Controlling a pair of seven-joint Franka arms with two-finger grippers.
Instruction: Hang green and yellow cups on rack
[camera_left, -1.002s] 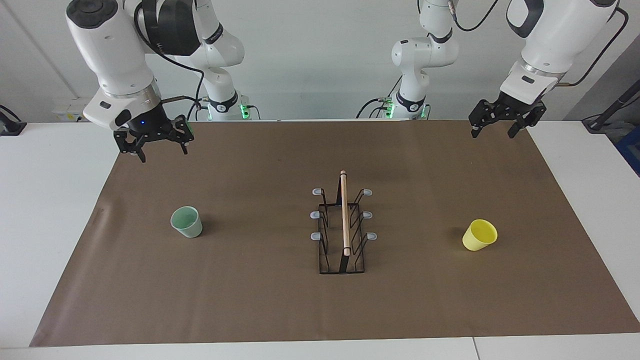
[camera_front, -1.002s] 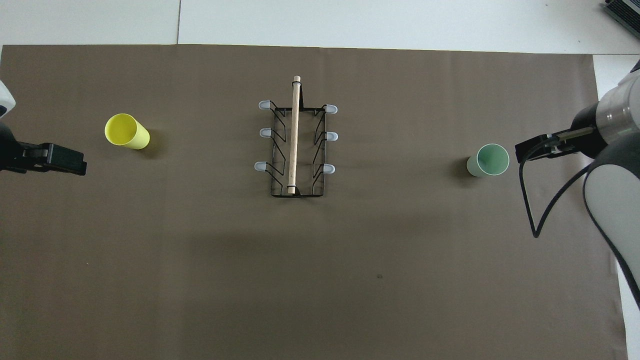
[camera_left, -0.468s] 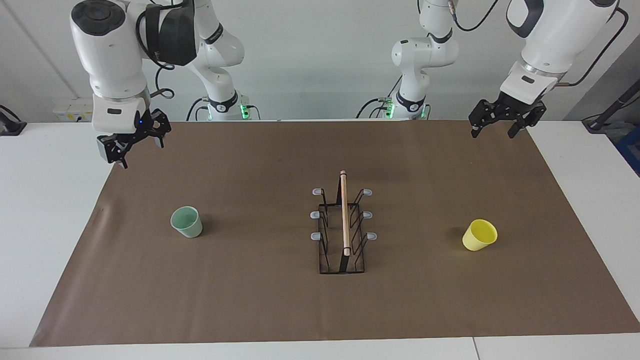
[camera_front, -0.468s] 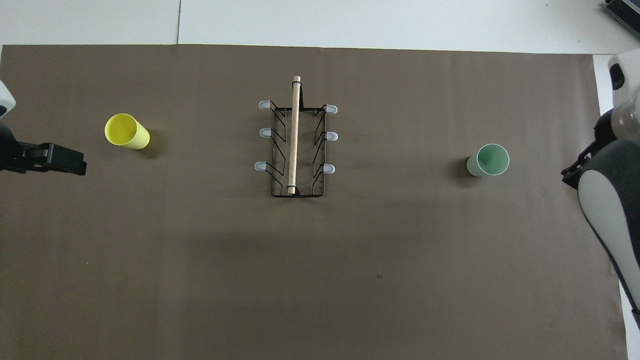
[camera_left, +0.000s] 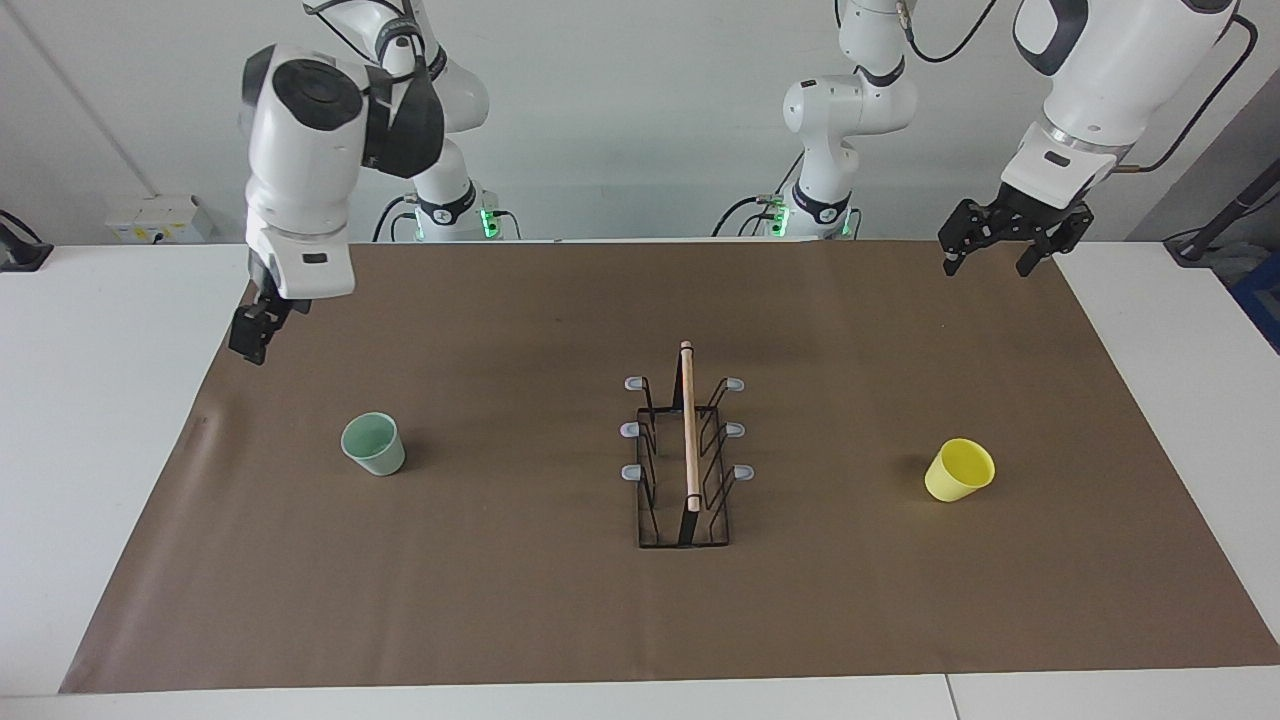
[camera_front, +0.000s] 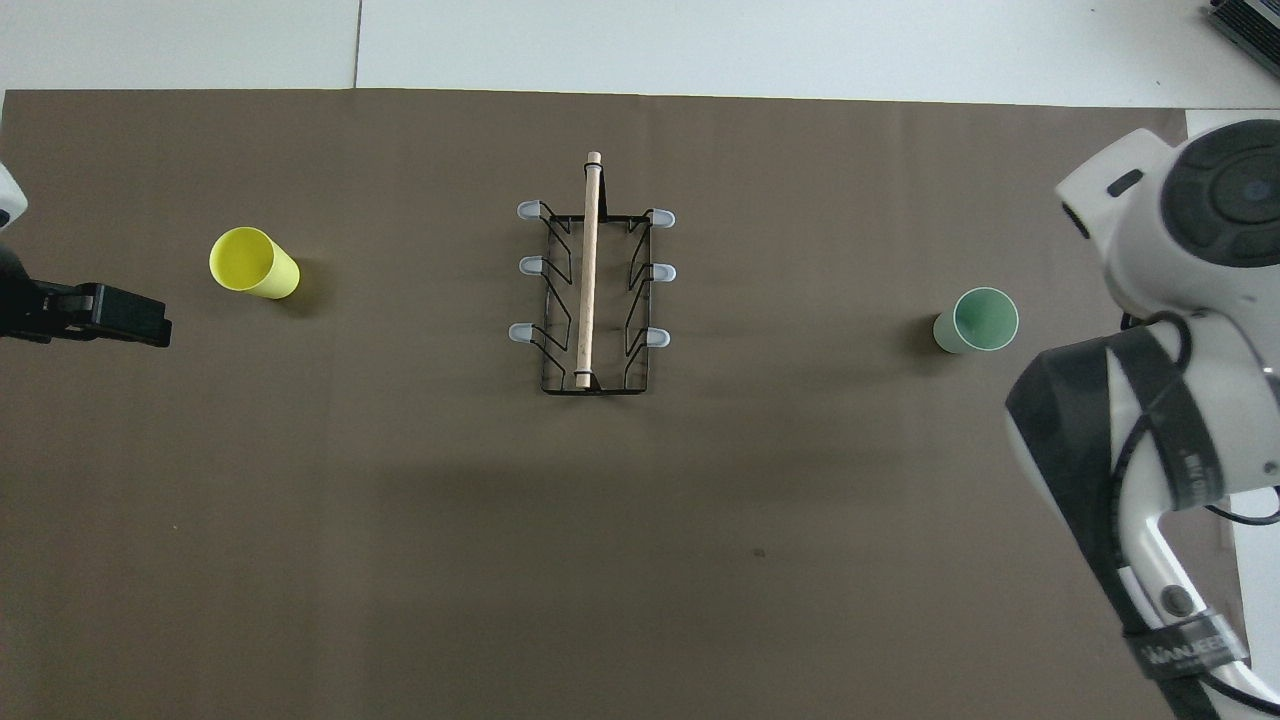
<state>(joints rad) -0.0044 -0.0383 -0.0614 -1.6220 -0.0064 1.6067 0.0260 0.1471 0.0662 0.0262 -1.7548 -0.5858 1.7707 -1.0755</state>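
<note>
Turns at the wrist over the last second and now points down, edge-on, over the border of the brown mat at the right arm's end: right gripper, jaws apart, holding nothing. Not yet above the green cup, which stands upright and untouched, well apart from the rack at mid-mat. Likely lines up for a descent onto that cup. No change at the other end: left gripper waits open over the mat's edge, with the yellow cup tilted in place. No cup hung yet.
</note>
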